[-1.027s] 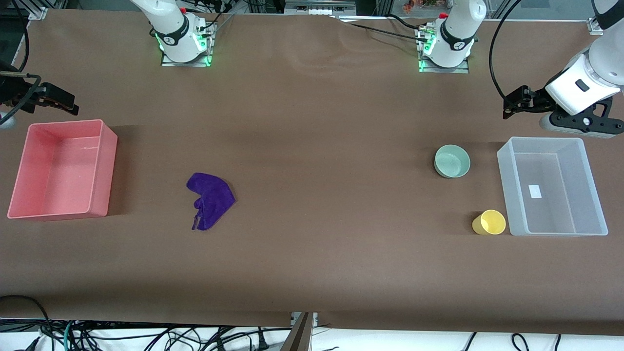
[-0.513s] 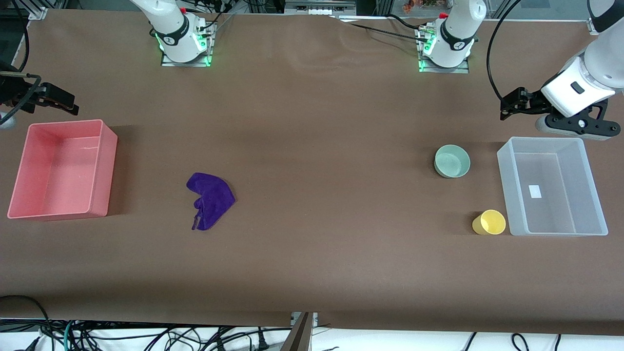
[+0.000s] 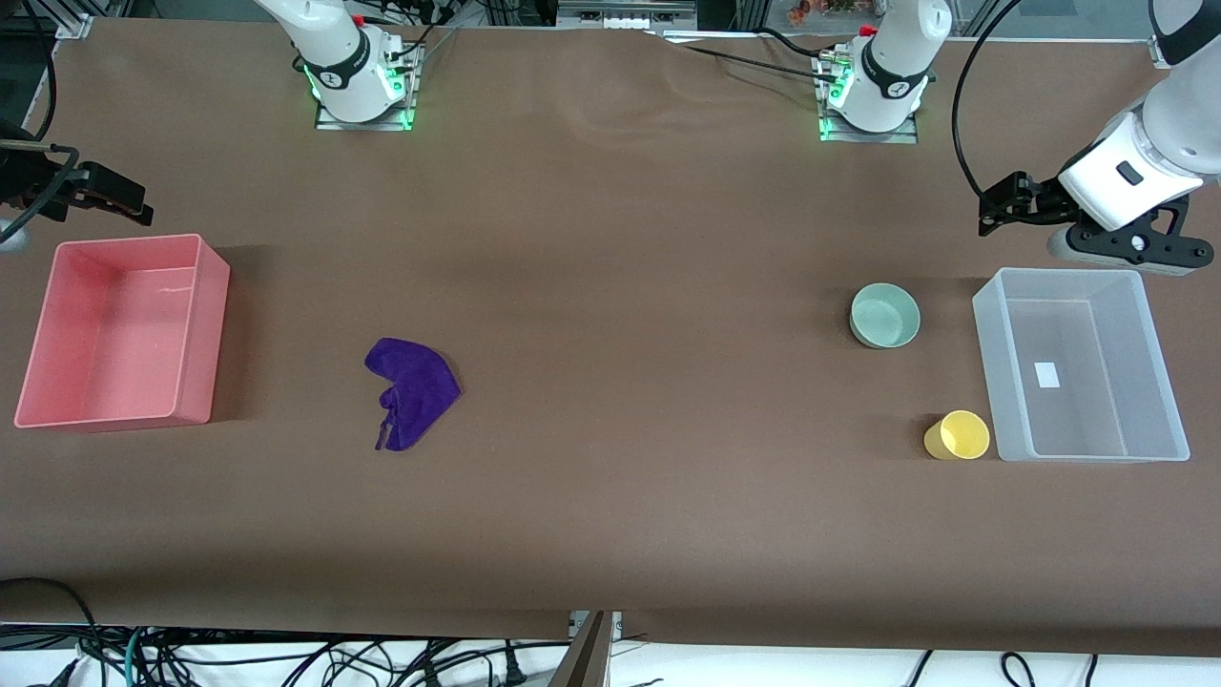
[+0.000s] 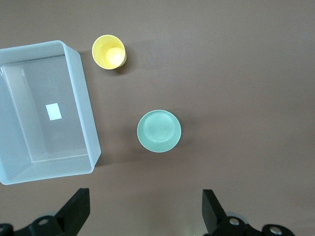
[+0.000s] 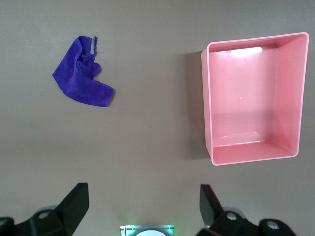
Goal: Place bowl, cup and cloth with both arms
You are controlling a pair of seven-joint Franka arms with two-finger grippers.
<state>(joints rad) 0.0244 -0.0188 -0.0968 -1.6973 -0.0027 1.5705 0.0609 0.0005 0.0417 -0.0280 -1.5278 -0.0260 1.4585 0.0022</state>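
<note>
The mint-green bowl (image 3: pixel 885 316) stands upright on the brown table, beside the clear bin (image 3: pixel 1081 365); it also shows in the left wrist view (image 4: pixel 159 131). The yellow cup (image 3: pixel 958 436) stands upright against the clear bin's near corner and shows in the left wrist view (image 4: pixel 109 52). The purple cloth (image 3: pixel 411 391) lies crumpled toward the right arm's end and shows in the right wrist view (image 5: pixel 82 72). My left gripper (image 3: pixel 997 208) is open and empty, up in the air over bare table by the clear bin. My right gripper (image 3: pixel 124 204) is open and empty over the table by the pink bin (image 3: pixel 122 332).
The clear bin (image 4: pixel 44 112) stands empty at the left arm's end. The pink bin (image 5: pixel 252 97) stands empty at the right arm's end. Two arm bases lit green (image 3: pixel 362 74) stand along the table's top edge. Cables hang below the near edge.
My left gripper has barely moved over the last second. The right arm and the objects have not moved.
</note>
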